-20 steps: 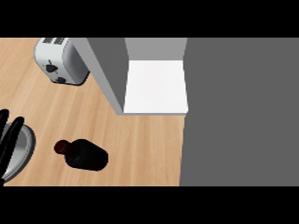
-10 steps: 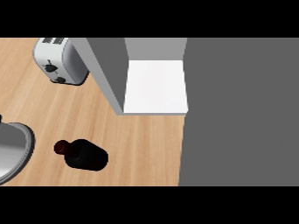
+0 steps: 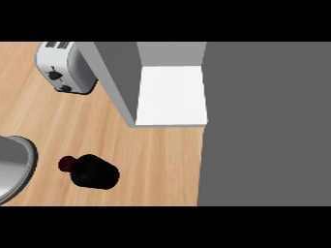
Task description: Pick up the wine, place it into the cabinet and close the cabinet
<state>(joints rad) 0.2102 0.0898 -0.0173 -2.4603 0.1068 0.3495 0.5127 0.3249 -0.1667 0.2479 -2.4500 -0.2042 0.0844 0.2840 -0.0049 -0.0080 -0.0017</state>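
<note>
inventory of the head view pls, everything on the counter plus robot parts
wine bottle: 1, dark with a dark red cap, lower left of centre on the counter, seen from above
toaster: 1, white and silver with black knobs, upper left, beside the cabinet's left side wall
cabinet: 1, white floor inside, top centre, open
cabinet door: 1, grey, swung open toward the view, right of the opening
counter: 1, light wood, left half of the view
dish: 1, round and silver, left edge, beside the bottle and not touching it
hands: 1, a black finger just showing at the left edge
</note>
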